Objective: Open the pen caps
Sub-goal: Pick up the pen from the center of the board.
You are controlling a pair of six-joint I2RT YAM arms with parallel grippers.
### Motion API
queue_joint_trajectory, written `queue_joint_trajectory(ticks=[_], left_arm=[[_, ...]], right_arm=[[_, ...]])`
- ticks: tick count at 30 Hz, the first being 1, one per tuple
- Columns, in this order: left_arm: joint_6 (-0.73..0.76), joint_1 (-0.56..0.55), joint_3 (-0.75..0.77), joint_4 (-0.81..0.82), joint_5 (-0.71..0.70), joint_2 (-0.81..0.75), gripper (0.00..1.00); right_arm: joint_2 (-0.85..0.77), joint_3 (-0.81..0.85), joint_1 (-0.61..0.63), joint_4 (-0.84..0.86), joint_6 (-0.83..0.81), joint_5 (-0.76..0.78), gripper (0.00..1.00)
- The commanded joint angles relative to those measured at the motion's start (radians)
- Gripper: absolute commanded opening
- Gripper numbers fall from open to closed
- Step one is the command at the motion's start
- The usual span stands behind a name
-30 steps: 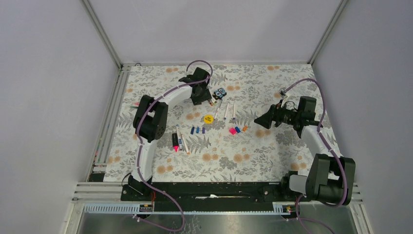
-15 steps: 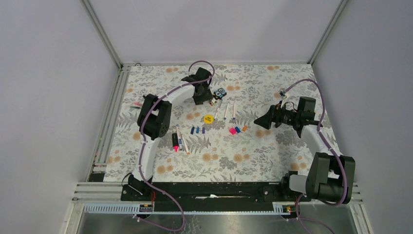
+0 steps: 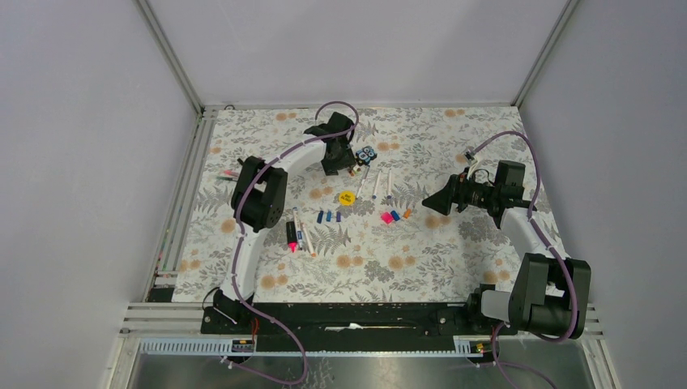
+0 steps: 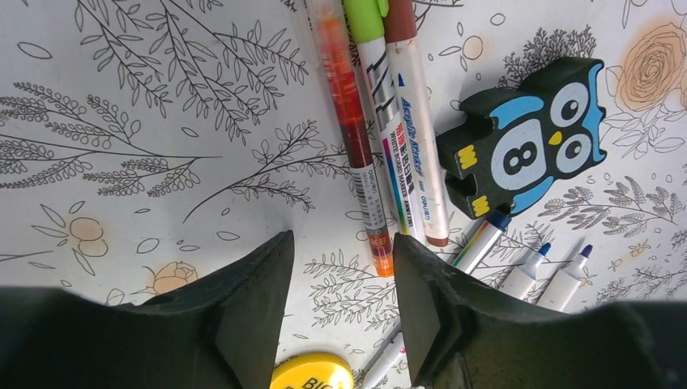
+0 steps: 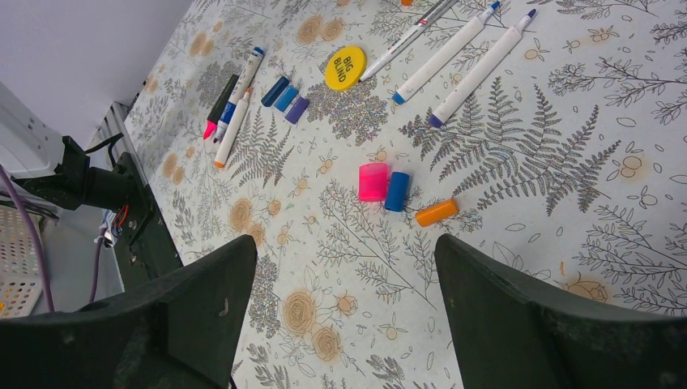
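Where the view ends, pens (image 4: 387,121) lie cropped

I read the table cover (image 5: 518,267) as a smooth matt printed sheet; cloth or paper, can't tell. Pens (image 4: 409,121): smooth plastic barrels with glossy print, one translucent orange. Caps (image 5: 373,181): satin plastic. Owl (image 4: 526,138): matt, foam-like. Disc (image 5: 345,67): glossy plastic. Left gripper (image 4: 340,239) fingers (image 4: 251,300): matt black plastic, slightly grainy. Post (image 3: 176,69) at the table's far left corner: brushed metal.

pens (image 4: 338,81) cut off at top edge, yellow disc (image 4: 312,372) half cropped below
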Motion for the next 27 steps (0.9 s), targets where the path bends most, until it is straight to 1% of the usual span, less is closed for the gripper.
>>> queue_joint_trajectory(ticks=[1,7,11,19,27], left_arm=[[-0.017,-0.003,0.055,-0.006,-0.004,0.015,0.55],[-0.036,-0.003,0.061,-0.017,-0.034,0.024,0.52],[-0.033,-0.003,0.106,-0.080,-0.052,0.058,0.51],[-0.015,-0.003,0.106,-0.121,-0.084,0.070,0.50],[-0.007,-0.003,0.119,-0.189,-0.163,0.054,0.49]], right_arm=[[-0.001,0.035,-0.006,-0.003,-0.015,-0.032,0.88],[-0.001,0.035,-0.006,-0.003,-0.014,-0.033,0.88],[-0.003,0.035,-0.006,-0.003,-0.013,-0.035,0.88],[-0.002,0.037,-0.006,-0.003,-0.014,-0.035,0.88],[-0.005,0.036,-0.006,-0.003,-0.013,-0.036,0.88]])
